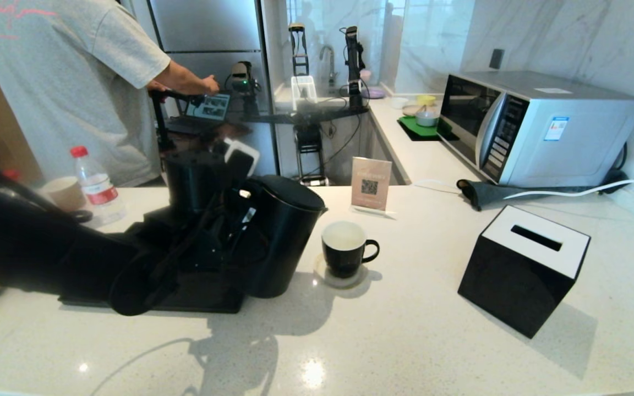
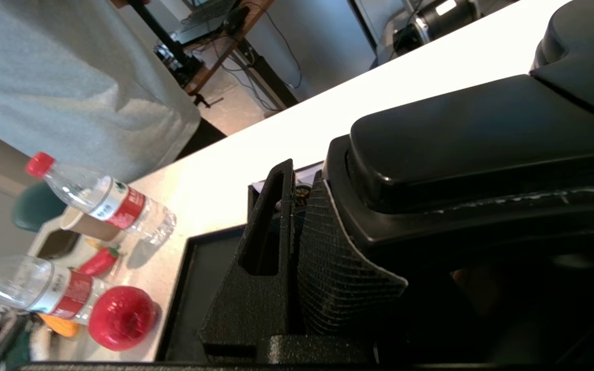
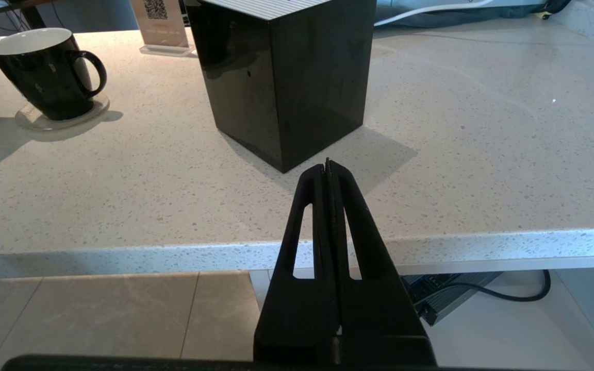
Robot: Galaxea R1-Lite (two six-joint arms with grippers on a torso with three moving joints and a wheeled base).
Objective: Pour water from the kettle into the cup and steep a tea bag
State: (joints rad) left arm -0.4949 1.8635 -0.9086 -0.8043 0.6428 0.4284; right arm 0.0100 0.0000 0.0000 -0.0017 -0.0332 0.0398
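Bottles are standing far left; the left gripper is clamping the kettle by its handle, just left of the cup on the counter. Right gripper is hanging off the counter's edge, fingers pressed together.

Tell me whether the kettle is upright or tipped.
Tipped: the kettle leans spout-first toward the cup, its flat lid slanted, with the left gripper clamped on its handle.

This is a kitchen: a pale speckled stone counter carries a silver microwave, with marble-look walls and a sink tap (farther back). A person works at a laptop, suggesting a test space.
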